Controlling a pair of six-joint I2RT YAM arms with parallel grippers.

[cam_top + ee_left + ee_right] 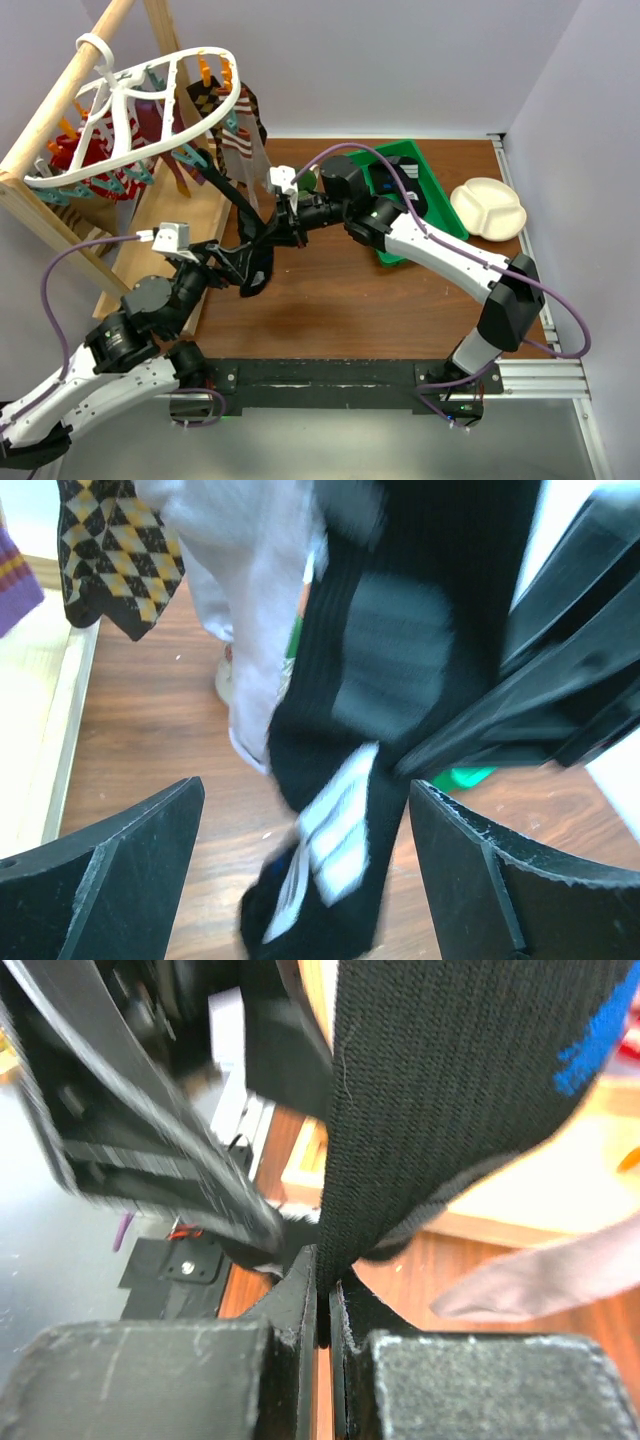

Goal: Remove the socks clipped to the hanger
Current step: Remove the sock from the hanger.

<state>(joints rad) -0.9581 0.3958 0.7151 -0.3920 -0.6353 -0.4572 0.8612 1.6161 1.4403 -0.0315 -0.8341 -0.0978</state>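
The white oval hanger (150, 105) hangs from a wooden pole at the upper left, with red (85, 150), checkered (212, 100) and red-and-white striped socks (240, 140) clipped to it. A black sock (225, 190) stretches from a hanger clip down to my right gripper (278, 225), which is shut on it. In the right wrist view the fabric (450, 1080) is pinched at the fingertips (325, 1270). The sock's white-striped lower end (340, 820) dangles between the fingers of my open left gripper (305, 830), also visible from above (238, 262).
A wooden pole frame (60, 110) with a wooden base board (170, 230) stands at the left. A green bin (425, 185) and a white divided plate (488, 208) sit at the back right. In the left wrist view, checkered (115, 550), pale grey (250, 610) and purple socks (15, 575) hang close by.
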